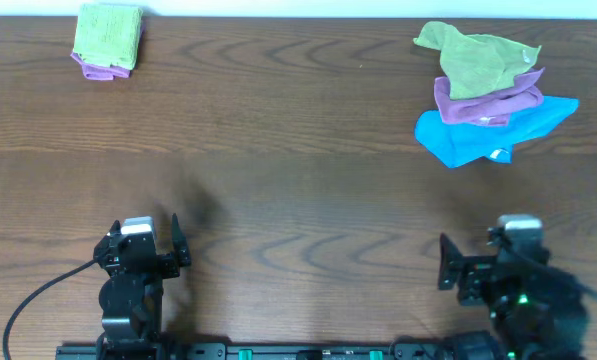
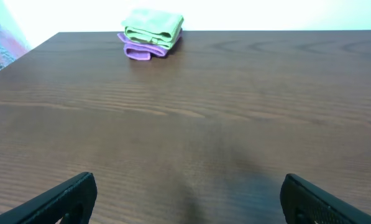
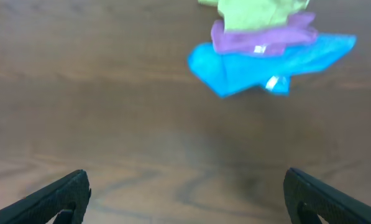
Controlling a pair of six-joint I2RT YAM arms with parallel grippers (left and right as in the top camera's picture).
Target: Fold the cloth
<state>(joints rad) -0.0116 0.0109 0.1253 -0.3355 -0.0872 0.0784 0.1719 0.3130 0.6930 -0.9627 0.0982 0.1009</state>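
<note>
The cloth [image 1: 108, 32] lies folded into a small lime-green bundle at the far left corner of the desk [image 1: 298, 180]. It rests on top of a folded purple cloth [image 1: 96, 70], whose edge shows beneath it along the near side. In the left wrist view the cloth [image 2: 153, 25] sits near the desk's back edge, with the purple one [image 2: 141, 50] under it.

At the far right is a loose heap – an olive-green cloth [image 1: 473, 60] uppermost, a crumpled purple cloth [image 1: 488, 100] below it and a blue cloth [image 1: 488, 130] at the bottom, spread widest toward the near side.

Both arms sit at the near edge, well apart from either pile. The left gripper [image 1: 145, 228] is released, its fingers spread wide over bare wood and grasping nothing. The right gripper [image 1: 513, 265] is likewise released and empty – in its wrist view the two fingers stand far apart at the lower corners, with the heap ahead of them.
</note>
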